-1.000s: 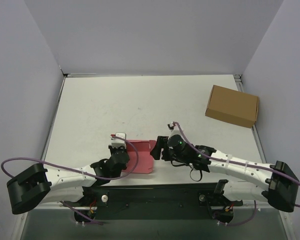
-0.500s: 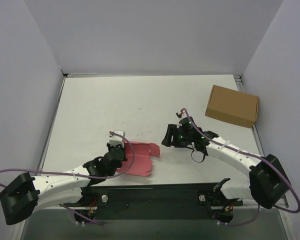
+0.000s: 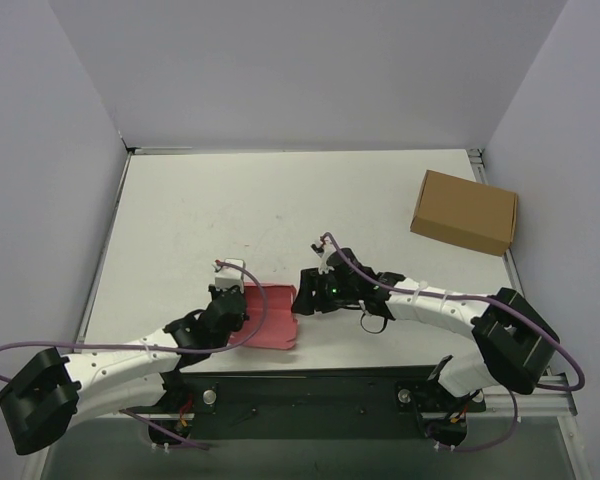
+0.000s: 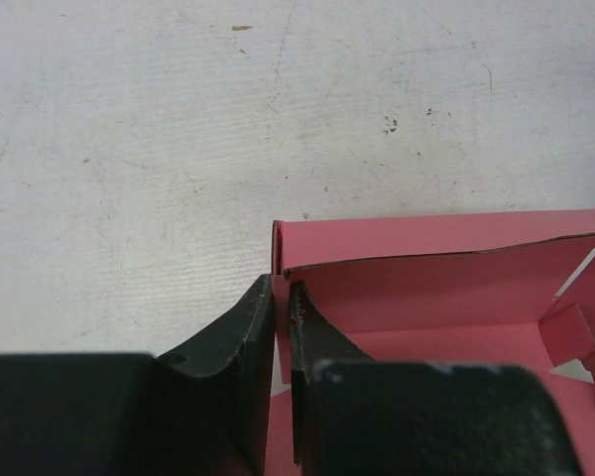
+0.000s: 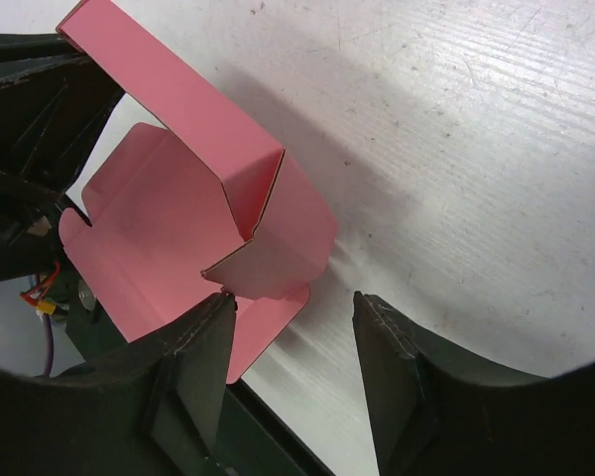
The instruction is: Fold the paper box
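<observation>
My left gripper (image 4: pixel 281 295) is pinched narrow on the paper box (image 4: pixel 446 288), one finger outside its raised long wall and the other inside, right at the wall's end. The box sits on the white table (image 3: pixel 230 210) near the front edge, between my two arms. It is partly formed: the long wall stands up, a side flap is bent round at its corner, and the floor panel lies flat. Inside it I see the pink floor and a small folded tab at one side. My right gripper (image 5: pixel 293 307) stands wide beside that side flap, the flap's lower corner just at one fingertip, gripping nothing. A brown cardboard box (image 3: pixel 465 212), closed, lies well apart at the table's far right.
</observation>
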